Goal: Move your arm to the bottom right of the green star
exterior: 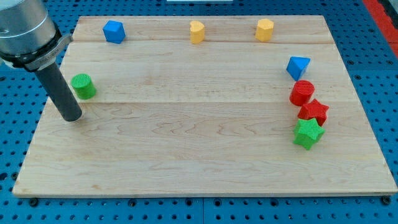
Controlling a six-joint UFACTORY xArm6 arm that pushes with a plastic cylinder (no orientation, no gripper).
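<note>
The green star point(308, 133) lies near the board's right edge, just below the red star point(314, 111), which it touches. My tip point(72, 117) rests on the board at the view's far left, just below and left of the green cylinder point(83, 86). The tip is far to the left of the green star, almost the whole board width away.
A red cylinder point(302, 92) and a blue block point(298, 66) sit above the red star. Along the top edge are a blue block point(114, 31) and two yellow blocks point(197, 32) point(264, 29). The wooden board point(199, 155) lies on a blue perforated table.
</note>
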